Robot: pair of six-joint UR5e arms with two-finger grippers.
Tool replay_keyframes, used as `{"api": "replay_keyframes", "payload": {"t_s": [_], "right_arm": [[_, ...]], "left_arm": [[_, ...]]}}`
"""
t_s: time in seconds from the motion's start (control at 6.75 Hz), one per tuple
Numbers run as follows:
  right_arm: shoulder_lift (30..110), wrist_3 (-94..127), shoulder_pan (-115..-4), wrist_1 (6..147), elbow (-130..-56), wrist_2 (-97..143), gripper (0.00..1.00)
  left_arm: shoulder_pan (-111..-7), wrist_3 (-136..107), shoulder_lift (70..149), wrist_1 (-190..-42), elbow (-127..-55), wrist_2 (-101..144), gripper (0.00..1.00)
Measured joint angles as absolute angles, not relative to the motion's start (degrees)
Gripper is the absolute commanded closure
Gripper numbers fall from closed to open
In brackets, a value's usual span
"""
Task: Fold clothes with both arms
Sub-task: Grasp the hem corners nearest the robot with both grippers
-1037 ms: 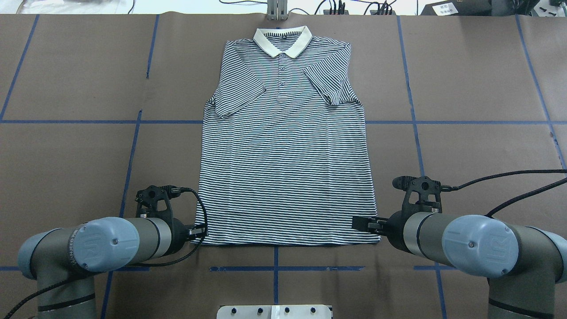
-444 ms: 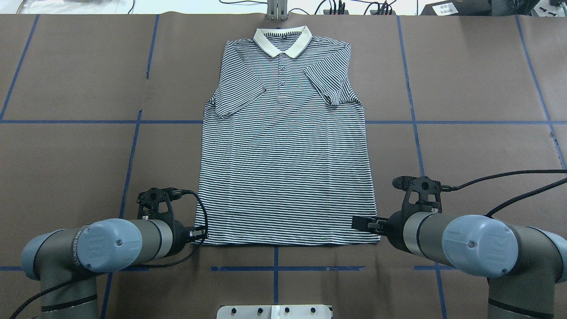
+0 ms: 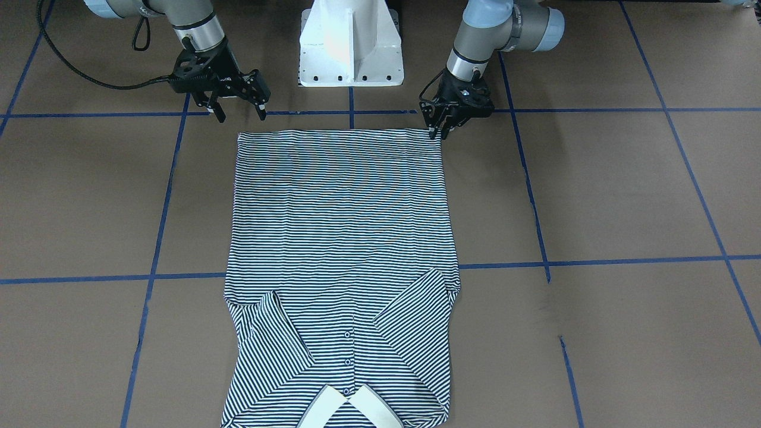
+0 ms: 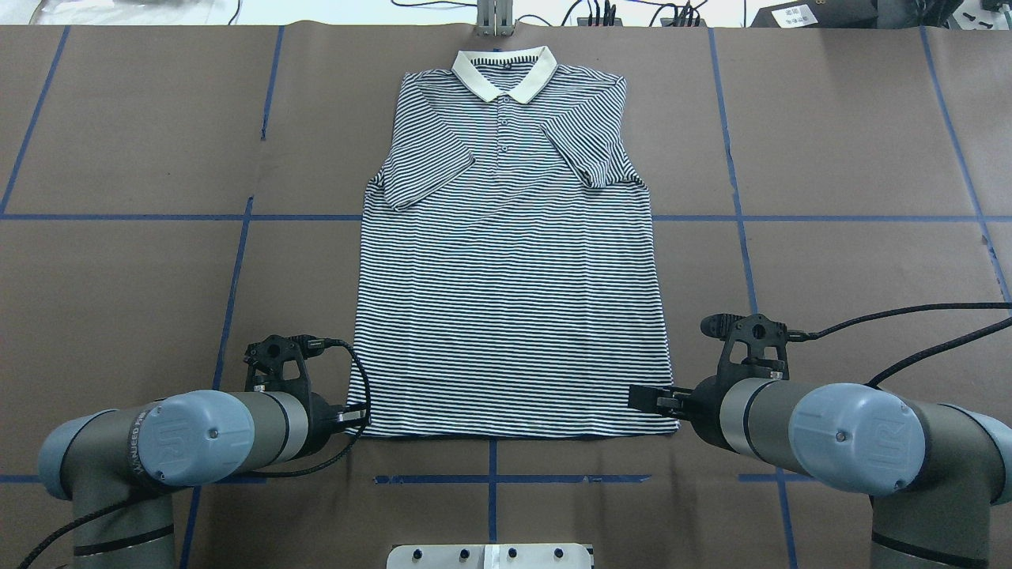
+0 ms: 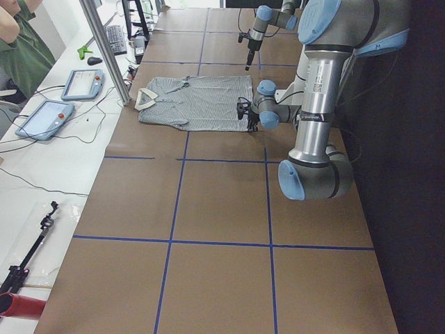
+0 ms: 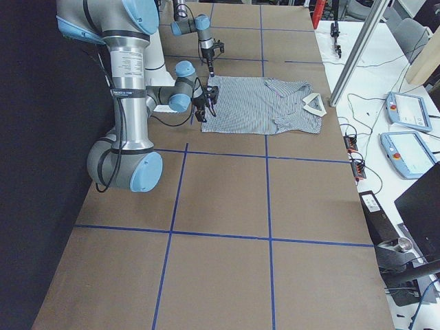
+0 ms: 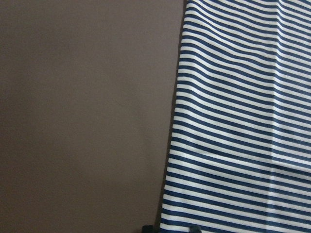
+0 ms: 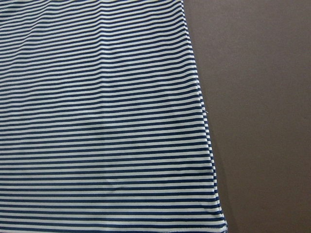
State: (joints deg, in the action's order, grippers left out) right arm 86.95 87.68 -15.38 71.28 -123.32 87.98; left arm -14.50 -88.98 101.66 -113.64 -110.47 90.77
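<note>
Right gripper (image 3: 240, 116) spread wide; left gripper (image 3: 437, 134) narrower.

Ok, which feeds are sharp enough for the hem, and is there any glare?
Right wrist view: polo shirt stripes crisp. Left wrist view: stripes soft, out of focus. Front-facing view: white pedestal glares; shirt evenly lit. Side views: shirt too small for hem detail.

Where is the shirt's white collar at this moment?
In the overhead view the collar sits top centre, at the far end of the polo shirt, just below a grey metal post.
</note>
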Motion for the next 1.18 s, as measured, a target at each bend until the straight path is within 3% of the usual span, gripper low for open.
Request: {"api": "replay_keyframes", "payload": {"t_s": [1.18], "right_arm": [[83.36,86.05,-16.88,71.47,-122.17,86.12,0.0]], "left_arm": [[-14.5,-89.89,101.67,-113.64,-111.1,90.62,1.0]]}}
